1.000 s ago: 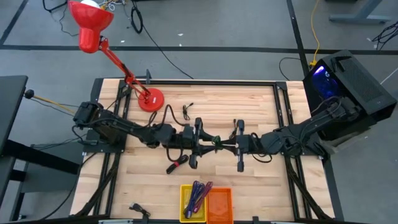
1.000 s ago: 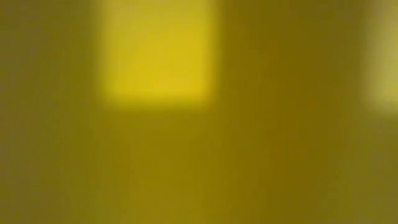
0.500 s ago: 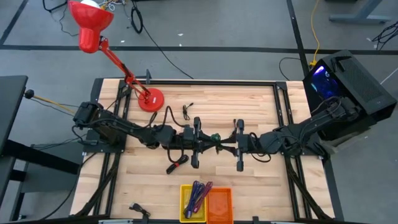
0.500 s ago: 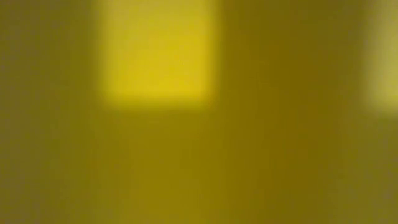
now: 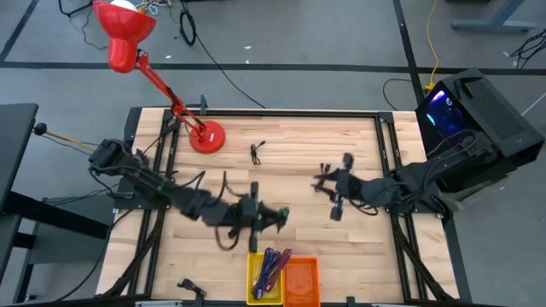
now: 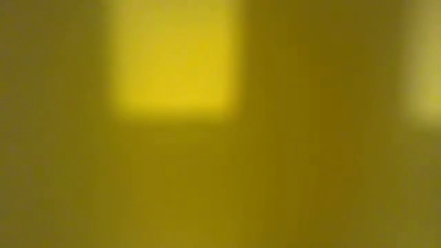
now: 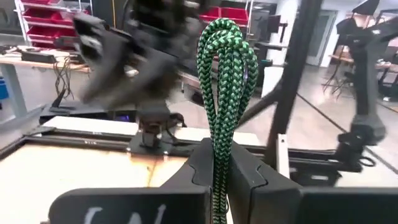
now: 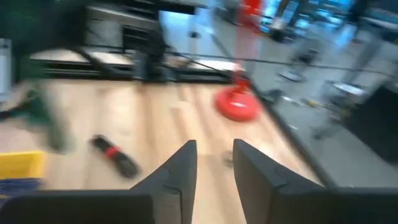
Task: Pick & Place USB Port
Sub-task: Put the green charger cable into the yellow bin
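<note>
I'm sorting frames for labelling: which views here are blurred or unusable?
Low view: only a yellow defocused wash, unusable. Right wrist view: smeared throughout. Left wrist view: green cable sharp, other arm behind it blurred. High view: left end effector slightly smeared, the rest crisp.

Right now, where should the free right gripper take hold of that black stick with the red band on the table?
Probably across its middle, by the red band, coming straight down: the black stick lies flat on bare wood, long and narrow, with room either side. The right gripper is open; the left gripper holds the green cable.
</note>
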